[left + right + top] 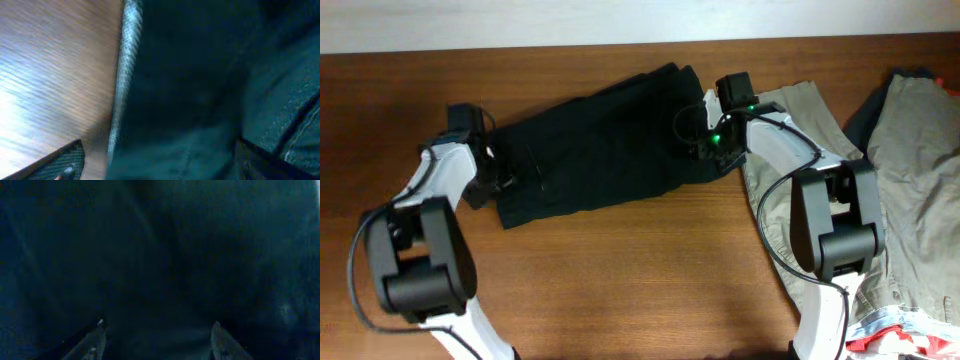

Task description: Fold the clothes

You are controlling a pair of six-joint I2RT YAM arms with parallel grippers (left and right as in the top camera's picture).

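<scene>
The black shorts (600, 150) lie spread across the back middle of the wooden table (620, 290). My left gripper (498, 172) is at their left edge. In the left wrist view its fingers (157, 167) are wide apart, with the black fabric (200, 90) and its pale hem edge between them. My right gripper (703, 148) is at the shorts' right edge. In the right wrist view its fingers (157, 335) are spread apart, low over dark fabric (160, 245) that fills the view.
Beige-khaki shorts (790, 125) lie under and beside the right arm. More beige clothing (920, 150) is piled at the far right. A small red-and-white item (895, 335) sits at the front right corner.
</scene>
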